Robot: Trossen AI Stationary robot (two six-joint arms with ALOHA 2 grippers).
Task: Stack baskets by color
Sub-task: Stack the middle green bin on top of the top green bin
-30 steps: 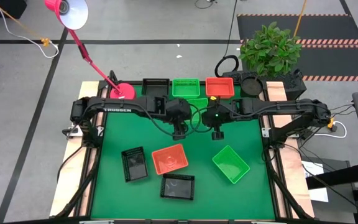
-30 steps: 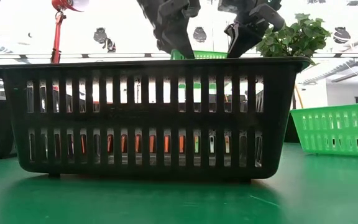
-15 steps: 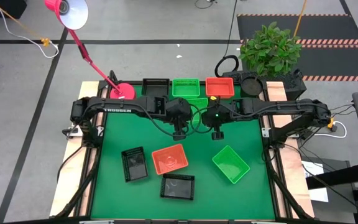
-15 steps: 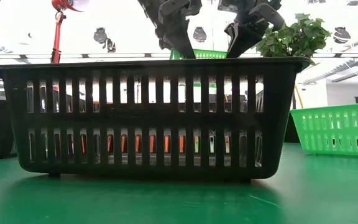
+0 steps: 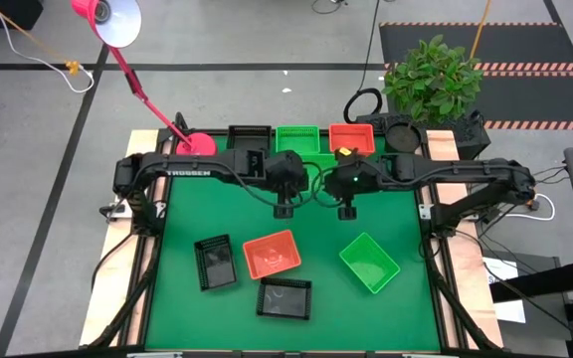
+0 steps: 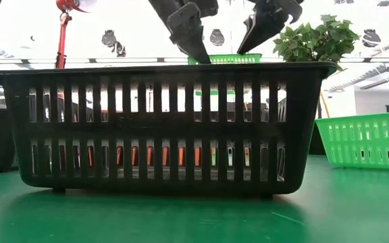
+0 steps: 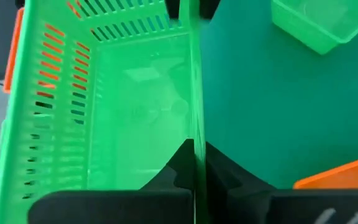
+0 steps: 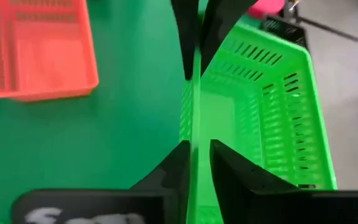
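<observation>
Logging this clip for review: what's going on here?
Both arms meet at the back middle of the table over one green basket. The left gripper is shut on its side wall; the right gripper straddles the same wall with its fingers slightly apart. Two black baskets, an orange-red basket and a second green basket lie loose nearer the front.

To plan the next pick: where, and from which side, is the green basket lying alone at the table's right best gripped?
Grip the loose green basket by the top edge of a long wall, coming straight down, one pincer finger inside, one outside. It stands upright, open side up, with thin walls. It lies diagonally, so the pincer probably must turn to line up.
</observation>
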